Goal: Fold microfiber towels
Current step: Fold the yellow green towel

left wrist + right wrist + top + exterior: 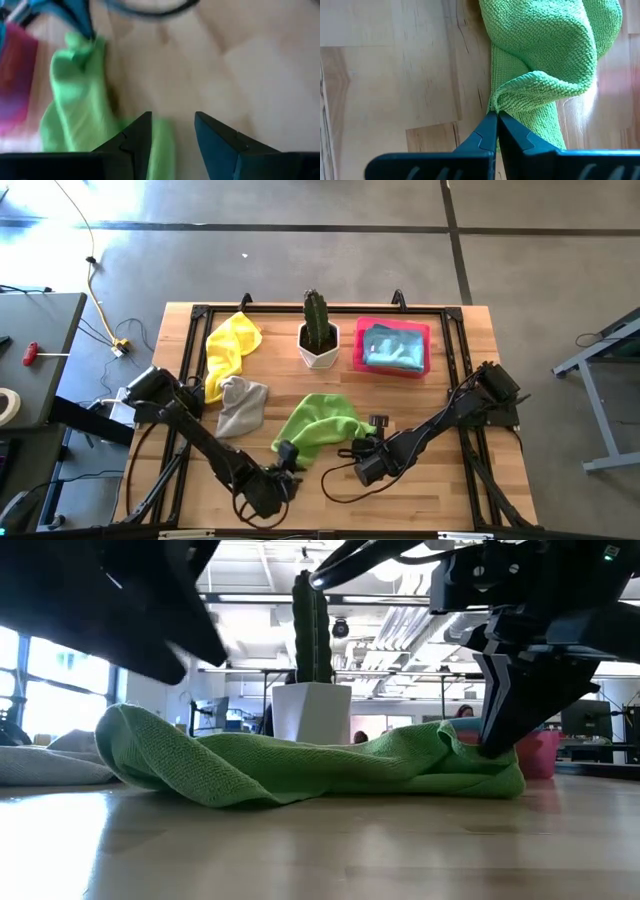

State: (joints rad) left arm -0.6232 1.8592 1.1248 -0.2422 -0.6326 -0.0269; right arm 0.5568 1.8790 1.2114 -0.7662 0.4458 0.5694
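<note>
A lime green towel (318, 425) lies crumpled on the wooden table (440, 480), near the middle; it also shows in the low view (300, 765). My right gripper (497, 117) is shut on the towel's right end (362, 445). My left gripper (172, 130) is open over the towel's near left end (285, 455), above the table. A yellow towel (232, 345) and a grey towel (242, 405) lie at the far left. A light blue towel (392, 348) lies in the pink tray (360, 330). My right gripper pinches a folded bit of the green towel's edge (496, 102) between its two fingertips, at the towel's right end. The fingers (497, 730) come from above, pointing down. The towel lies slack and bunched on the table.
A cactus in a white pot (318, 340) stands just beyond the green towel, with the pink tray to its right. Bare wood lies along the table's near edge (430, 500) and right side.
</note>
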